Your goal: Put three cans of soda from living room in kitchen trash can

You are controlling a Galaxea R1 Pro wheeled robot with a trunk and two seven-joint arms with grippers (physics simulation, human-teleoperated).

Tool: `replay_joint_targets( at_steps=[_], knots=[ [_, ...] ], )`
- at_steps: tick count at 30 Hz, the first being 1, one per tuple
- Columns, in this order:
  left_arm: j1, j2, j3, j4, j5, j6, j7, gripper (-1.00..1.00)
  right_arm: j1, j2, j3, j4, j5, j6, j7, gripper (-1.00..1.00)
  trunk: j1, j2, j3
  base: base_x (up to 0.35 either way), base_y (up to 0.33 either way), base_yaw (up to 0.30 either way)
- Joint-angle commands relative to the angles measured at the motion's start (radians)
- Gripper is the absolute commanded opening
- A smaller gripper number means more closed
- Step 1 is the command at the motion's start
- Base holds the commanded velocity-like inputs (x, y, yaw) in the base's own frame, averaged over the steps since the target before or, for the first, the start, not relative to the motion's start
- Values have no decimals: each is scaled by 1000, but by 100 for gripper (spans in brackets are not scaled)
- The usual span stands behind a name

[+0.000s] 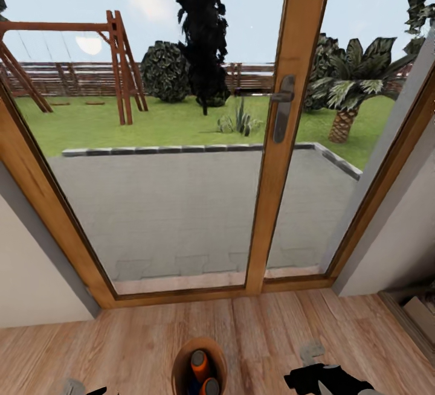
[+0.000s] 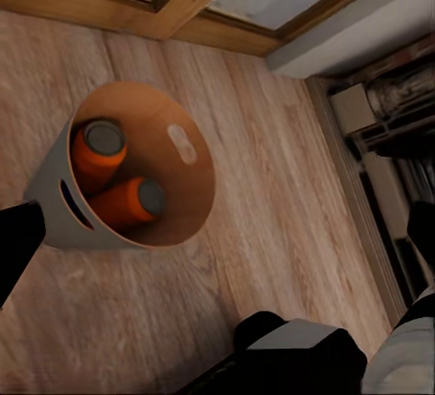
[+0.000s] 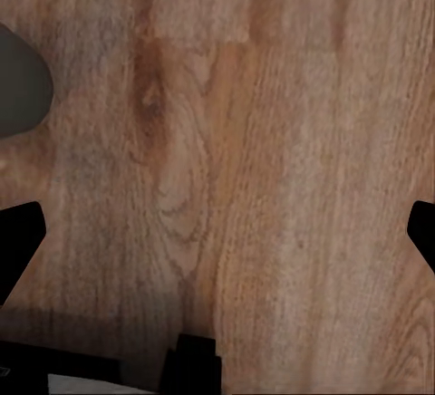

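While the trash can [image 2: 136, 223] stands on wood floor [image 1: 121, 340] before the glass doors [image 1: 284, 141] | two orange cans [image 2: 113, 173] inside | right gripper [image 3: 217, 232] spread wide | left gripper's spread unclear.

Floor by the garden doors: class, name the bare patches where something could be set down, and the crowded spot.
Bare wood floor lies between the door frame and the bin, and under the right gripper. Crowded: inside the bin, holding orange cans.

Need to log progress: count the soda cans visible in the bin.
2 orange cans, both inside the bin: one nearer the garden doors, the other beside it. A third may lie hidden beneath.
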Motion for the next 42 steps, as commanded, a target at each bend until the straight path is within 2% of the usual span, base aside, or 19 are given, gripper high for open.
replay_joint_targets(
  at_steps=[1, 13, 23, 26, 33, 36, 42],
  knots=[
    [0, 0, 1, 2, -5, -1, 0, 100, 1, -1, 0, 3, -2, 0, 3, 100, 0, 0, 2, 0, 0, -31],
    [14, -1, 1, 8, -23, -7, 4, 100, 33, -3, 1, 12, -10, -2, 15, 100, 0, 0, 22, 0, 0, -7],
    [56, -36, 1, 8, -26, -6, 7, 100, 66, -3, 2, 12, -10, -2, 16, 100, 0, 0, 38, 0, 0, 0],
    [68, -54, 1, 8, -80, -6, 7, 100, 72, -3, 2, 12, -10, -2, 15, 100, 0, 0, 43, 0, 0, 0],
    [75, -93, 1, 8, -255, -5, 23, 100, 75, -3, 2, 12, -10, -4, 14, 100, 0, 0, 55, 0, 0, 0],
    [76, -102, 1, 9, -285, -5, 58, 100, 75, -3, 2, 12, -10, -4, 14, 100, 0, 0, 60, 0, 0, 0],
    [77, -109, 1, 9, -302, -4, 109, 100, 77, -2, 2, 12, -10, -5, 14, 100, 0, 0, 70, 0, 0, 0]
  ],
)
